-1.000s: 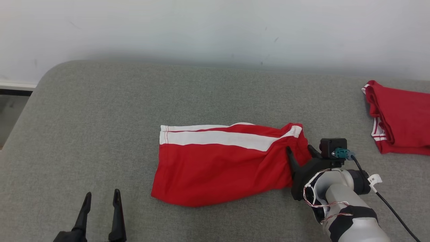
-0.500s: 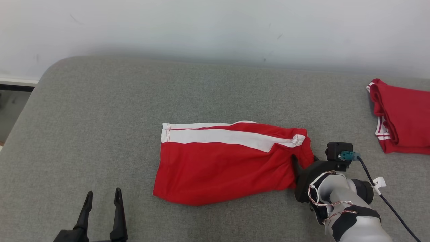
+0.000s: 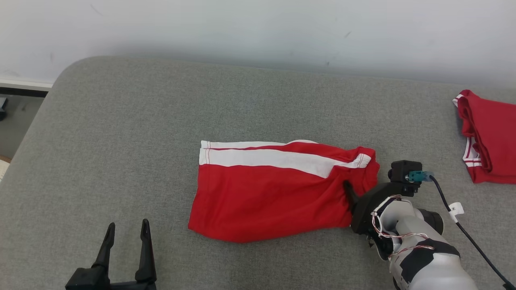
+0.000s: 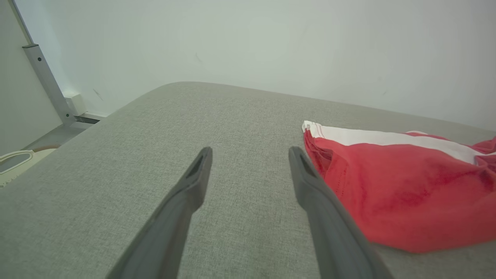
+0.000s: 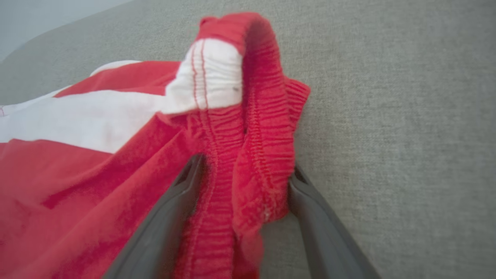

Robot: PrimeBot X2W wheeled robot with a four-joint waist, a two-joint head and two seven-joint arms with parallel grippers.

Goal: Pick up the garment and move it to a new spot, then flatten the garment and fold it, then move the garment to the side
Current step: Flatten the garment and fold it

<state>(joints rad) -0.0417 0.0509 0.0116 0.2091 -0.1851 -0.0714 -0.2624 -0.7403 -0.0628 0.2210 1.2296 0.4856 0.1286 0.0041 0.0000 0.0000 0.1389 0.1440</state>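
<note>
You're in what looks like a robot test lab, not a home: a plain white wall (image 3: 258, 28), a grey cloth-covered bench (image 3: 121, 121) with a rounded corner, a perforated metal post (image 4: 47, 81) beside it, and a red garment (image 3: 266, 197) laid out with a second red piece (image 3: 489, 141) at the edge.

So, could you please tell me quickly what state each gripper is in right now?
Left gripper: open, holding nothing.
Right gripper: open, fingers either side of the waistband of the red shorts, not closed on it.

No legible text or number; mark on white cable tag (image 3: 456, 209) too small to read.
</note>
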